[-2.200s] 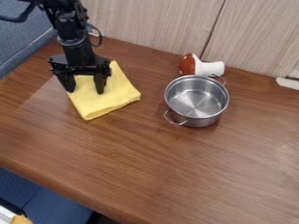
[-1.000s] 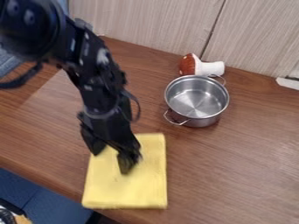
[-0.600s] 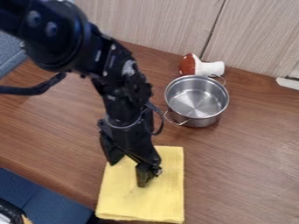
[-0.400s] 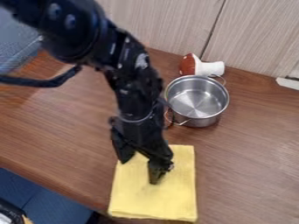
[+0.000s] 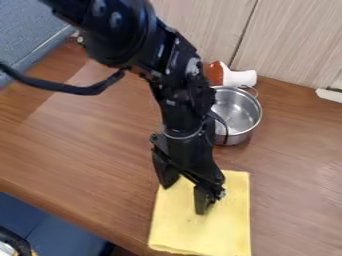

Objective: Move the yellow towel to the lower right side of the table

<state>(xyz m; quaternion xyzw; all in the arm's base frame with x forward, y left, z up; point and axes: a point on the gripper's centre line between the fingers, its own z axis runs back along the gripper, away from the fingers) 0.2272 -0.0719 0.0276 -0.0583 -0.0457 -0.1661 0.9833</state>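
The black tool (image 5: 184,199) stands over a folded yellow towel (image 5: 219,224) on the wooden worktop (image 5: 87,155), both on the camera's side of the steel pot (image 5: 240,111). The tool's two fingers are spread, one tip farther from the pot than the other, with cloth showing between them; they appear to bear down on the towel instead of pinching it, though whether the tips truly press cannot be told. The towel lies flat below the pot in the view and apart from it, its long axis running roughly away from the pot toward the camera. The tool is over the towel's upper left part, the end nearer the pot, so most of the cloth spreads below and to the right of the fingers. That offset is what the coming move likely turns on: the goal is the area below and to the right of the pot, and the towel, already below it, seems to need mainly a rightward slide. A push from this end could swing the cloth's far end or bunch it between the fingers, so steady, even downward pressure would likely serve best, with the work looking well over half done.
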